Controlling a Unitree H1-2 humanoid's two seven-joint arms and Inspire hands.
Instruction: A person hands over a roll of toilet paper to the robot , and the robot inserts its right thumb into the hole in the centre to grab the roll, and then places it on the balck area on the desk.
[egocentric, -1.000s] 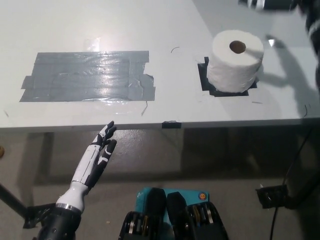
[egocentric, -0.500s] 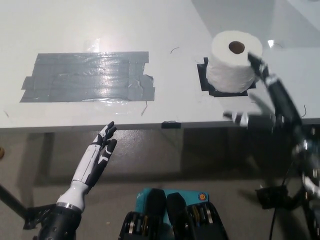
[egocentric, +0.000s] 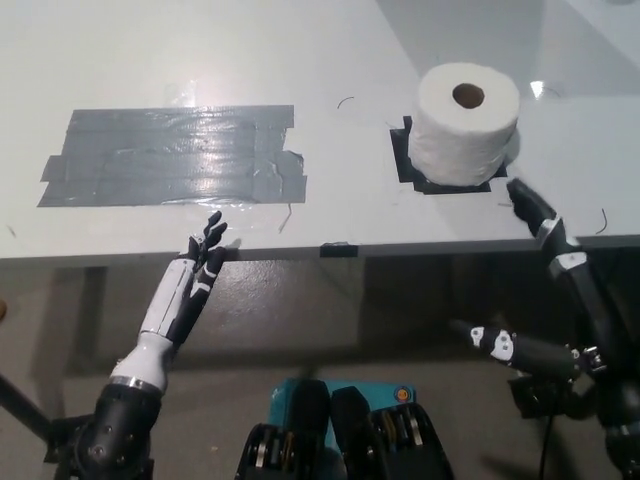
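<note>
Standing upright, hole up, the toilet paper roll (egocentric: 466, 122) sits on the black patch (egocentric: 404, 160) on the tabletop (egocentric: 300, 60) | right hand (egocentric: 545, 290) near the roll, off its lower right, fingers spread, holding nothing | left hand (egocentric: 190, 285) far from the roll, fingers straight, empty.

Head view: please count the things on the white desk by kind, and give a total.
Toilet paper roll: 1
Black area under the roll: 1
Grey tape patch: 1
Small black tape piece at the desk edge: 1
Total: 4
</note>
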